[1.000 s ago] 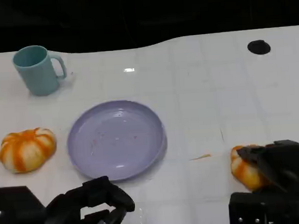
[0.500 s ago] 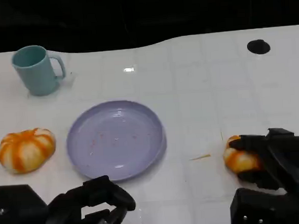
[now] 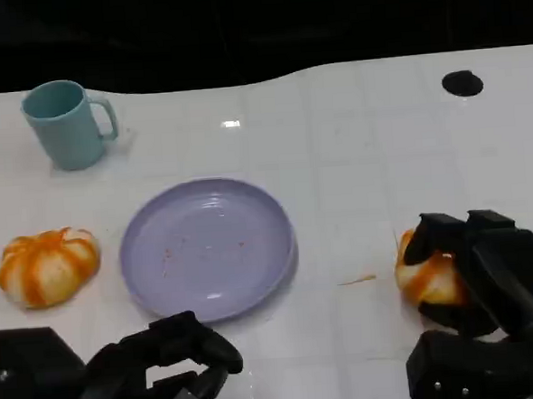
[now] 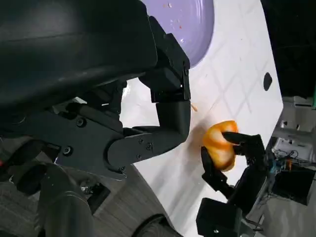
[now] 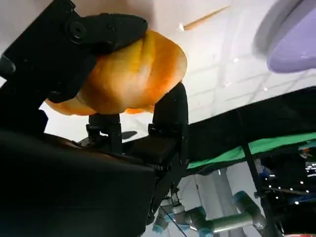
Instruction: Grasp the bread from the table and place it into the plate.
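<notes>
Bread (image 3: 428, 277) sits gripped inside the right hand (image 3: 474, 268), beside the plate (image 3: 206, 248).

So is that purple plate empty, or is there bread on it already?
Empty. The plate holds just a few crumbs. One bread is gripped in the right hand; another bun sits on the table beside the plate.

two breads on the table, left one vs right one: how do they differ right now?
The right bread is gripped by the right hand; the left bread lies free on the table, untouched. The left bread sits close beside the plate; the right bread is farther off. Both are orange-and-white, ridged.
</notes>
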